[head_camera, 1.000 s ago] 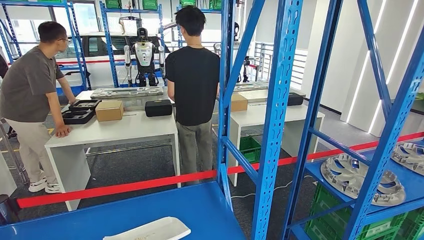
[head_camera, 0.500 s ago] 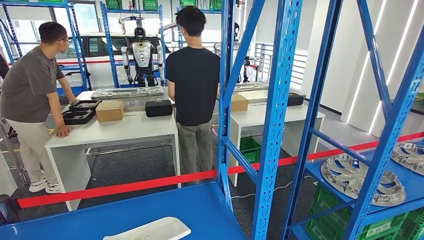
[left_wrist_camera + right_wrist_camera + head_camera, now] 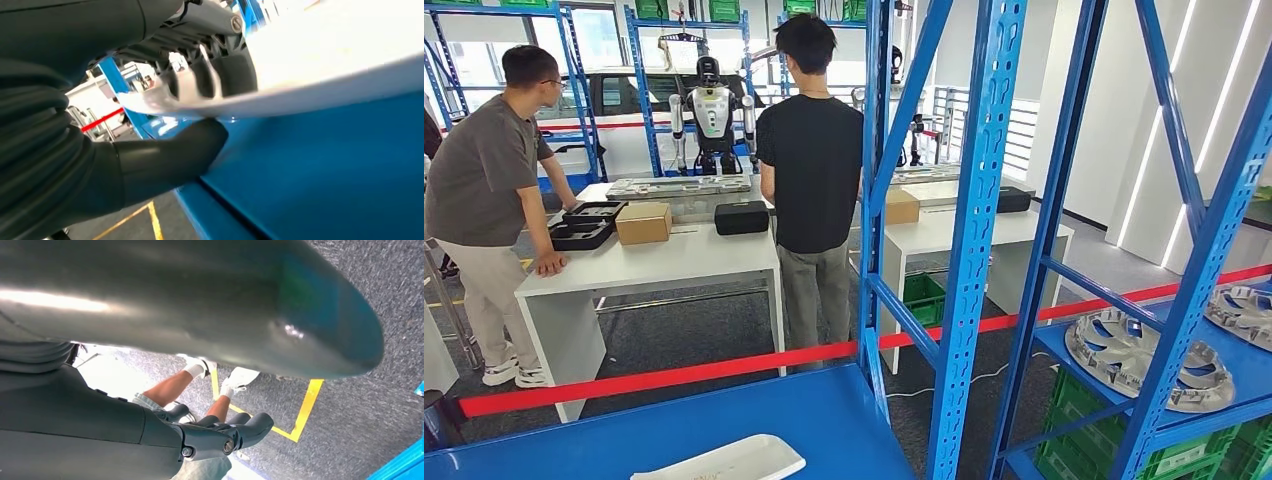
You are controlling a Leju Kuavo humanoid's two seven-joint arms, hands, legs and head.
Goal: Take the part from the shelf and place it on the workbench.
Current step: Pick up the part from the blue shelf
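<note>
The white part (image 3: 724, 460) is seen lying flat on the blue shelf (image 3: 824, 410), at the near edge of the head view. In the left wrist view the left hand (image 3: 195, 100) is closed around the rim of that part (image 3: 320, 95): the thick grey thumb (image 3: 170, 160) is pressed beneath the white edge against the blue shelf surface (image 3: 325, 175), while the darker fingers (image 3: 235, 70) are laid over its top. The part is thus gripped by the left hand and is still resting on the shelf.

The right hand (image 3: 225, 435) is shown hanging over grey carpet (image 3: 370, 405), its dark fingers curled in with nothing between them. Just beyond those fingers a person's bare legs and white shoes (image 3: 240, 375) are seen beside a yellow floor line (image 3: 305, 410).

Well beyond the left hand, past a red barrier tape (image 3: 654, 375), a white workbench (image 3: 654, 260) is seen carrying a cardboard box (image 3: 642, 221), black trays (image 3: 584, 222) and a black case (image 3: 741, 216). A person in a black shirt (image 3: 809, 170) is stood with back turned, and a person in a grey shirt (image 3: 484, 170) is leaned on the bench. Silver wheel covers (image 3: 1144, 355) are stored on a neighbouring shelf, far off toward the right hand's side.
</note>
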